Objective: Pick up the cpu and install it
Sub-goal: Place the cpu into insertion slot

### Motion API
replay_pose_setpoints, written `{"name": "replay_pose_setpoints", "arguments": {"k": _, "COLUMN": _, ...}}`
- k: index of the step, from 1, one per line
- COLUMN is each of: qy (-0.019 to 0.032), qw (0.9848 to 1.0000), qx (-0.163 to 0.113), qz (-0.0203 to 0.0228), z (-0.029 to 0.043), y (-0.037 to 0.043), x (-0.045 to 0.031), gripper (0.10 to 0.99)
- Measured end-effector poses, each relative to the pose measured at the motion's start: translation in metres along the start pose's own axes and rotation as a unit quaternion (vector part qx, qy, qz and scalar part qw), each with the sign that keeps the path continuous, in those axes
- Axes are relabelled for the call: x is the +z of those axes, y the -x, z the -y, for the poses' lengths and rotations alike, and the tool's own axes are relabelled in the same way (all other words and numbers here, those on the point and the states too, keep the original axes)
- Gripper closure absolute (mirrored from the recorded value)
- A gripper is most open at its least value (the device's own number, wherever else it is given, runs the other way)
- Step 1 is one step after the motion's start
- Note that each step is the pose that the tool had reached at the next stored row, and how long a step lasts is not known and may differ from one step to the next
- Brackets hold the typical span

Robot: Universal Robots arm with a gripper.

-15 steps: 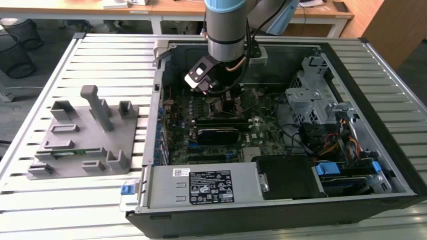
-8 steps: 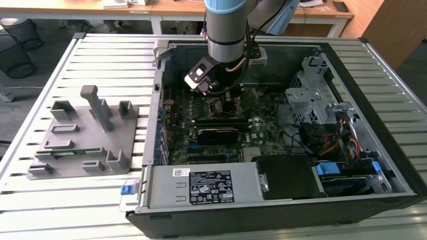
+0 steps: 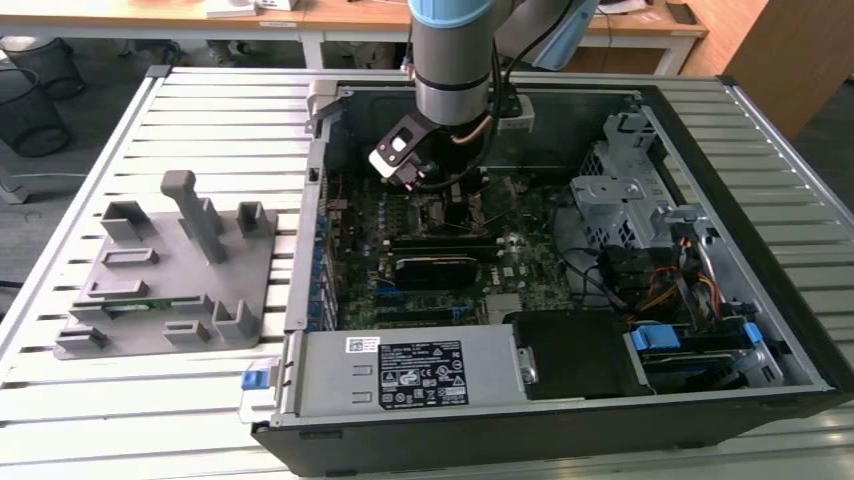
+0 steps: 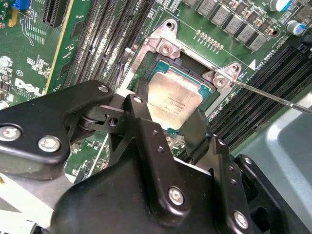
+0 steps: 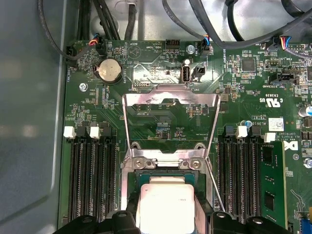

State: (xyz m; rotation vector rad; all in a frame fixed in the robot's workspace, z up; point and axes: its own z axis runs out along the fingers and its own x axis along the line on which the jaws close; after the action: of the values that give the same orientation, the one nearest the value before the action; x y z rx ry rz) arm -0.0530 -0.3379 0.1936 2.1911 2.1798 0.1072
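The cpu lies straight under the gripper, between its two black fingers, and right over the opening of the socket on the board. In both wrist views the fingers stand against two opposite edges of the chip, with no gap showing on either side, so I judge the gripper clamped on the cpu rather than merely flanking it. The chip is square, so it has no long axis to speak of; what matters is that its sides run parallel with the socket frame, and the silvery top faces up and looks level. Whether it is already bedded in the socket or hangs just above it cannot be told from these pictures. The load plate is swung open on the far side of the socket from the fingers, and the thin lever lies off to one side, both free of the chip. In the exterior view the gripper reaches down into the case
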Motion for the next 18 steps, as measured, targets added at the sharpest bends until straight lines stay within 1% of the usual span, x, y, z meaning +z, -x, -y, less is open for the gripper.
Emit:
{"name": "replay_pose_setpoints", "arguments": {"k": 5, "qy": 0.0003, "qw": 1.0000, "qx": 0.000, "qz": -0.0005, "z": -0.0001, "y": -0.0002, "x": 0.0005, "gripper": 0.549}}
{"name": "replay_pose_setpoints", "arguments": {"k": 6, "qy": 0.0002, "qw": 1.0000, "qx": 0.000, "qz": -0.0003, "z": 0.0000, "y": -0.0001, "x": 0.0004, "gripper": 0.486}}
{"name": "replay_pose_setpoints", "arguments": {"k": 9, "qy": 0.0000, "qw": 1.0000, "qx": 0.000, "qz": 0.0000, "z": 0.0000, "y": 0.0000, "x": 0.0000, "gripper": 0.486}}
{"name": "replay_pose_setpoints", "arguments": {"k": 18, "qy": 0.0000, "qw": 1.0000, "qx": 0.000, "qz": -0.0001, "z": -0.0008, "y": -0.0002, "x": -0.0092, "gripper": 0.486}}
